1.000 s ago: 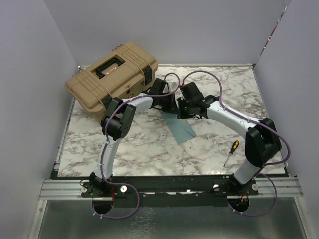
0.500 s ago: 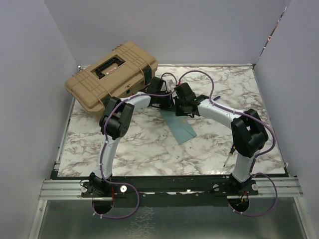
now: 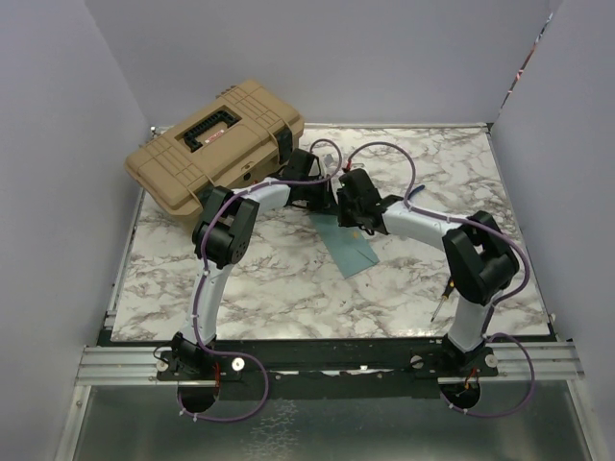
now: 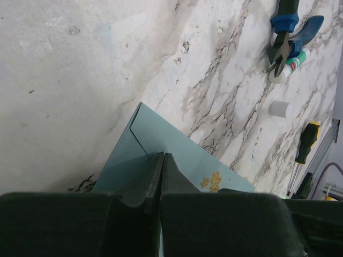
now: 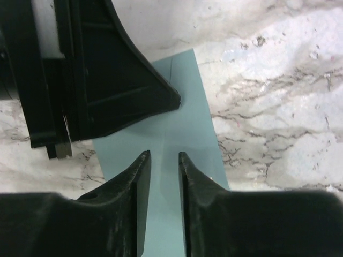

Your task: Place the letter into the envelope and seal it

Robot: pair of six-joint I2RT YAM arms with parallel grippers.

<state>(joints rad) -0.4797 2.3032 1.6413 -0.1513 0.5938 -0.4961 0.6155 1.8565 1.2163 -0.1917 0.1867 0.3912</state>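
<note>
My left gripper (image 4: 160, 156) is closed, its tip pressing the teal envelope (image 4: 171, 138) flat on the marble table (image 4: 64, 80). To crease the flap cleanly, I'd hold that pin and stroke lightly. The right gripper (image 5: 164, 156) hovers just over the envelope's middle, fingers slightly parted, holding nothing. No letter shows.

Teal envelope (image 3: 352, 252): thin, flat on marbled surface (image 3: 288, 288), centre of overhead frame, lying diagonally. Small gold flower mark (image 4: 210, 181) on its upper face.
</note>
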